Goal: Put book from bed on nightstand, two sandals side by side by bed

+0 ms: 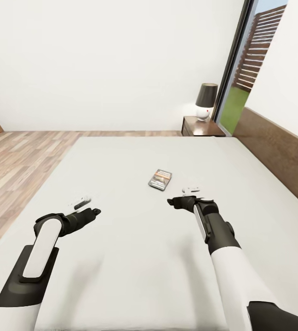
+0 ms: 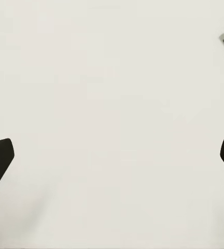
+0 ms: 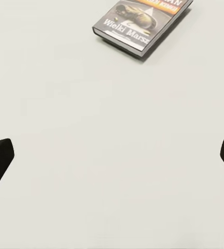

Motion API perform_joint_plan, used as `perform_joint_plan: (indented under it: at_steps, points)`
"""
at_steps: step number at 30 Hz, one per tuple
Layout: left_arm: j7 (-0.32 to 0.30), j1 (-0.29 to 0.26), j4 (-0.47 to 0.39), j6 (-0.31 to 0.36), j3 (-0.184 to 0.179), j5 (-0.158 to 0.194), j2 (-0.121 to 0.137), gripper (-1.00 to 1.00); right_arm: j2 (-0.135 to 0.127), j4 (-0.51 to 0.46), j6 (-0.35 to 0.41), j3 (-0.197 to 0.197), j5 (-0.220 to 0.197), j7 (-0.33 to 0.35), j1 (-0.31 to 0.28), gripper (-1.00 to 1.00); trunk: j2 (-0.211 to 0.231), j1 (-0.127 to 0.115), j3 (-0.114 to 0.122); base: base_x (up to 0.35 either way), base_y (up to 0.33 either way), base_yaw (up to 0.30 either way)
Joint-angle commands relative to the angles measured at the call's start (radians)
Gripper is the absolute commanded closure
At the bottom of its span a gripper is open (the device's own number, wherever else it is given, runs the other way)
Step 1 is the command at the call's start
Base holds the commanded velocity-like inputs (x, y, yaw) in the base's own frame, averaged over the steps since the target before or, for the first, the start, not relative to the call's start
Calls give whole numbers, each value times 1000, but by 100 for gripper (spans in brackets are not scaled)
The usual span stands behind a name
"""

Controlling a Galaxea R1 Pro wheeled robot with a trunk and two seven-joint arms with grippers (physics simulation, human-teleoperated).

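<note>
Over the near half of the bed (image 1: 135, 257), both arms reach out above bare off-white mattress. Left gripper (image 2: 112, 155) — jaws wide apart, holding nothing. Right gripper (image 3: 112, 155) — jaws likewise wide apart, empty, hanging just short of the book (image 1: 160, 179). Book lies flat mid-mattress, cover up, untouched. Farther on, at the bed's far right corner beside the wooden headboard (image 1: 277, 156), the nightstand (image 1: 202, 127) carries a dark-shaded lamp (image 1: 205, 101).
</note>
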Motion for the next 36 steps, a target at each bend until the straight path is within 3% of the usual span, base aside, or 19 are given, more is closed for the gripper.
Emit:
perform_joint_plan:
  at_steps: [1,25,36]
  points:
    - [10,-1,-1,1,-2,9,1,-100,1,-1,4,-4,10,9,-1,-100,0,0,-2,0,0,156]
    - [10,-1,1,1,-2,9,1,-100,-2,-4,4,-4,4,6,0,-100,0,0,-20,0,0,47]
    - [11,-6,1,10,-3,19,0,-100,-2,-6,89,-2,3,10,-1,-100,0,0,-26,0,0,0]
